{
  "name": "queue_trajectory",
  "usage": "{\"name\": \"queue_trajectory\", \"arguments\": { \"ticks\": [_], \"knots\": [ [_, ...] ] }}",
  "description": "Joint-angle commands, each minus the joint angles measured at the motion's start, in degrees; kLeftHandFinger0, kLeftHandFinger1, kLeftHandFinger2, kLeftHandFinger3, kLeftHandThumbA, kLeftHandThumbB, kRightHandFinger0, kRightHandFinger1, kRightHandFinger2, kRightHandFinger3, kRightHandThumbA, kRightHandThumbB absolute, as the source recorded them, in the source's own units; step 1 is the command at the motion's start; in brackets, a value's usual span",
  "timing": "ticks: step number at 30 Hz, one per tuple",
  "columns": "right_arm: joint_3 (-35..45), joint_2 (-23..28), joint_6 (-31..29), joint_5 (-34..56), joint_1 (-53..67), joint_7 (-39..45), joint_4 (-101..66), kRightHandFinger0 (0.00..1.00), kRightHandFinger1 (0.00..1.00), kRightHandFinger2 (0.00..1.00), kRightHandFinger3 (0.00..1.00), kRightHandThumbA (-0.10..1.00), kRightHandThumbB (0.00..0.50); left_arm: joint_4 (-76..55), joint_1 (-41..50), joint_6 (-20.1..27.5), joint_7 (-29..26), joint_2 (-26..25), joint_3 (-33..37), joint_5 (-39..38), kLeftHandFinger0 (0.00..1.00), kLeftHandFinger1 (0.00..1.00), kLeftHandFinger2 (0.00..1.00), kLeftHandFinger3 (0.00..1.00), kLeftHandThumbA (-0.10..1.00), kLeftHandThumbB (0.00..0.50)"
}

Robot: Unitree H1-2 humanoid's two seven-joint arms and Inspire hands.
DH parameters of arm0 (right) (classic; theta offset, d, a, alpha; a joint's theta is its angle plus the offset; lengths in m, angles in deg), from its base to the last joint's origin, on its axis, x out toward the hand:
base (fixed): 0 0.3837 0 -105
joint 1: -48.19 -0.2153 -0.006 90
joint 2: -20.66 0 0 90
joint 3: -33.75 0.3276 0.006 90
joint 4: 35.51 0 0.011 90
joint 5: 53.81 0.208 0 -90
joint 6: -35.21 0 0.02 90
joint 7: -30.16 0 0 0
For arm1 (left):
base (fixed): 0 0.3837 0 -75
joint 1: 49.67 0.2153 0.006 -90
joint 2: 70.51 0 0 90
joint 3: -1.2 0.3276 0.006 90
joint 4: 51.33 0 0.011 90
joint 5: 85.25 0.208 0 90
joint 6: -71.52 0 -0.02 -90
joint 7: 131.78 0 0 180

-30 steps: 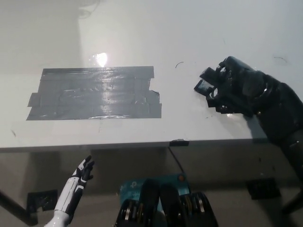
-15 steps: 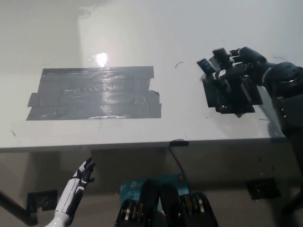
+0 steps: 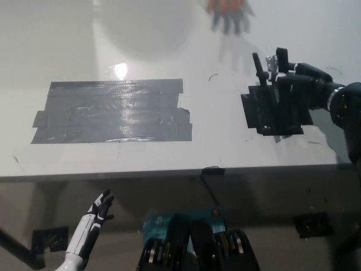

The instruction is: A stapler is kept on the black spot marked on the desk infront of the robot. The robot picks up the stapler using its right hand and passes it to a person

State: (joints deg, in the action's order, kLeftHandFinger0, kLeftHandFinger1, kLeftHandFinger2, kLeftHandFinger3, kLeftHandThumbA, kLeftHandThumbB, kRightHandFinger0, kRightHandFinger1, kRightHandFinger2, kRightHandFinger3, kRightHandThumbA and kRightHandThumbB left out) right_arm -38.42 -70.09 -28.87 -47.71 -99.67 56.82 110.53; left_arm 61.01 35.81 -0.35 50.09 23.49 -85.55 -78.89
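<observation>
Left hand (image 3: 96,212) rests below the desk (image 3: 169,34) edge, fingers spread, empty. Tape patch (image 3: 113,110) bare. Person's hand (image 3: 228,11) waits at top. Right hand (image 3: 287,84), raised over the black spot (image 3: 271,118), clasps the stapler (image 3: 271,63): judged rigid, compact, smooth; best held mid-body.

Your stapler (image 3: 273,63) is up off the desk (image 3: 169,158), gripped in the black right hand (image 3: 287,84). Only a small dark-and-silvery bit pokes out above the fingers, pointing toward the far edge. It hangs over the small black spot (image 3: 276,116) near the desk's right edge, not touching it.
</observation>
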Motion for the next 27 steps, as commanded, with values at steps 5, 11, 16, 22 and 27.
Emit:
{"name": "queue_trajectory", "arguments": {
  "ticks": [5, 11, 16, 22, 27],
  "knots": [
    [4.59, 0.69, 1.0, 16.69, -8.62, 4.29, -0.4, 0.0, 0.0, 0.0, 0.0, 0.97, 0.012, -1.91, -1.19, 0.82, 0.74, -0.1, 0.1, -0.17, 0.87, 0.97, 0.98, 1.0, 1.0, 0.5],
    [1.76, -1.28, 1.0, 16.97, -8.7, 0.16, -3.84, 0.0, 0.0, 0.0, 0.0, 1.0, 0.001, -1.89, -1.36, 1.08, 1.03, -0.36, -0.01, -0.42, 0.89, 0.97, 0.98, 1.0, 1.0, 0.5],
    [-0.24, -1.92, 1.0, 20.01, -11.67, -3.67, -5.54, 0.0, 0.0, 0.0, 0.0, 0.98, 0.0, -2.26, -1.51, 0.42, 1.1, -0.2, -0.21, -0.37, 0.89, 0.96, 0.98, 1.0, 1.0, 0.5],
    [-1.4, -4.1, 1.0, 17.06, -15.03, -14.79, -9.3, 0.0, 0.0, 0.0, 0.03, 0.88, 0.0, -2.28, -1.29, 0.8, 1.51, -0.26, -0.14, -0.65, 0.87, 0.96, 0.99, 1.0, 1.0, 0.5],
    [-3.55, -4.52, -0.09, 11.32, -19.21, -16.65, -5.51, 0.0, 0.0, 0.0, 0.0, 0.92, 0.0, -2.82, -1.43, 0.23, 1.45, -0.22, -0.1, -0.29, 0.86, 0.95, 0.97, 1.0, 1.0, 0.5]
  ]
}}
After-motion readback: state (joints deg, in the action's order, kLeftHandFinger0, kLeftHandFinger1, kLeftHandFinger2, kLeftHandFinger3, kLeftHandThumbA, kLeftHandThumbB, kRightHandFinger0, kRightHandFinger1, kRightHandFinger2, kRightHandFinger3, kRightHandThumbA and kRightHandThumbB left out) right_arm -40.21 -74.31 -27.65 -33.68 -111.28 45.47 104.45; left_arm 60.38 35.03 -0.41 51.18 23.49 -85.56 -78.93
